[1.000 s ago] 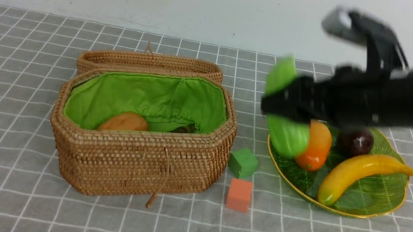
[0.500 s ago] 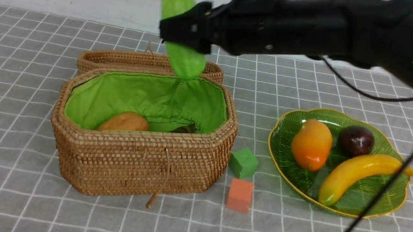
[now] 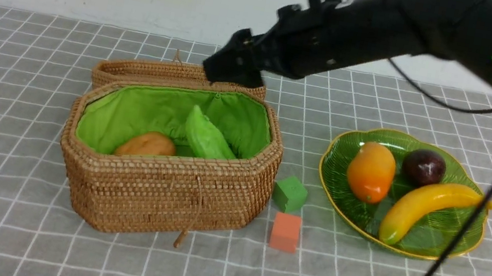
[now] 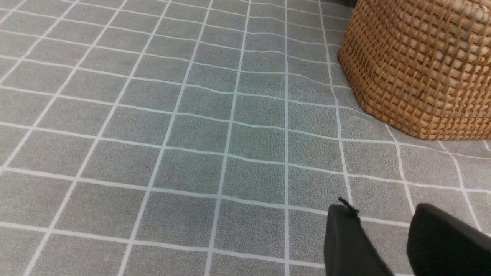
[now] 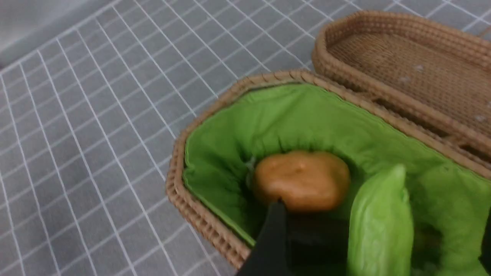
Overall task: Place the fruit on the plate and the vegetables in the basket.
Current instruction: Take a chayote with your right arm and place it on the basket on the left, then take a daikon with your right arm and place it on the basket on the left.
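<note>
the right gripper [image 3: 232, 71] hangs over the basket [image 3: 165, 194] rim at 12 o'clock, jaws spread and holding nothing. the cucumber [image 3: 205, 138] lies tilted inside the lining, at 3 o'clock of the orange-tan bulb [image 3: 147, 144]. mango [image 3: 370, 171], purple ball [image 3: 424, 167] and banana [image 3: 421, 204] sit on the plate [image 3: 454, 245]. the left gripper [image 4: 399, 237] hovers low over the cloth beside the basket; its jaws stand slightly apart, gripping nothing.

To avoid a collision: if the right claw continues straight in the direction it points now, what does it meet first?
Probably the cucumber inside the basket; the right claw stands open and points down into it, though depth is unclear.
</note>
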### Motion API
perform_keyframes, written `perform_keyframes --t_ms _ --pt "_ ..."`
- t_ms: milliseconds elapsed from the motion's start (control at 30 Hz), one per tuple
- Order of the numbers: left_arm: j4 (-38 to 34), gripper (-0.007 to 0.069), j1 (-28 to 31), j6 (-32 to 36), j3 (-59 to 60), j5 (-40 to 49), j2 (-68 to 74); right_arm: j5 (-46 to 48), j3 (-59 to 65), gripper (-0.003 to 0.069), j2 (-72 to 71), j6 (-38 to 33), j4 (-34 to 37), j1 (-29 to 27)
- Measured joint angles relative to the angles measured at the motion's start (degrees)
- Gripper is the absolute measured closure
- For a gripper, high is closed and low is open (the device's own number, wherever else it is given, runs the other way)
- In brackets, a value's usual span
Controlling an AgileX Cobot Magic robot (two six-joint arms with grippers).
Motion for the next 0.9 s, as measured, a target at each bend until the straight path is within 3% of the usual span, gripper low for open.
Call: perform_keyframes --t_ms 167,233,500,733,900 --pt "0.0 0.0387 0.0 0.0 0.1 0.0 0.0 12.2 0.7 0.0064 -8.5 2.6 -11.4 -1.4" --pt "0.0 0.0387 0.0 0.0 0.1 0.0 0.0 13.9 1.9 0.0071 -10.2 2.6 -12.9 -1.6" --pt "0.0 0.0387 0.0 0.0 0.1 0.0 0.0 16.7 23.8 0.0067 -18.1 4.1 -19.0 0.6" --pt "0.0 0.0387 0.0 0.0 0.1 0.0 0.0 4.1 47.5 0.0066 -22.7 9.7 -26.3 2.2" --pt "0.0 0.0387 0.0 0.0 0.1 0.0 0.0 -5.3 57.6 0.0066 -22.7 9.9 -26.8 2.4"
